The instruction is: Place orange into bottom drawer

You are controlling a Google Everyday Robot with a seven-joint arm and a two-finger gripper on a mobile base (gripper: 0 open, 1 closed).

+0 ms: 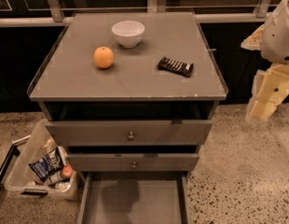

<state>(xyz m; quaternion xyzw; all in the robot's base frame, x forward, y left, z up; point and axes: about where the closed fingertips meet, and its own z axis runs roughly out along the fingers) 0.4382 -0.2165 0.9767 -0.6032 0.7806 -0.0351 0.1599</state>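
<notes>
The orange [103, 57] sits on the grey cabinet top [135, 80], left of centre, just in front of and left of a white bowl [128, 33]. The bottom drawer [135, 202] is pulled out at the foot of the cabinet, and its flat grey floor is bare. My gripper [267, 96] hangs at the far right edge of the view, off the cabinet's right side, below the white arm body [279, 31]. It is well apart from the orange and holds nothing that I can see.
A dark wrapped snack bar [175, 66] lies right of centre on the top. Two grey drawer fronts with knobs [130, 135] [134, 164] sit above the open drawer. A clear plastic bin [39, 169] with snack packs stands on the floor at the left.
</notes>
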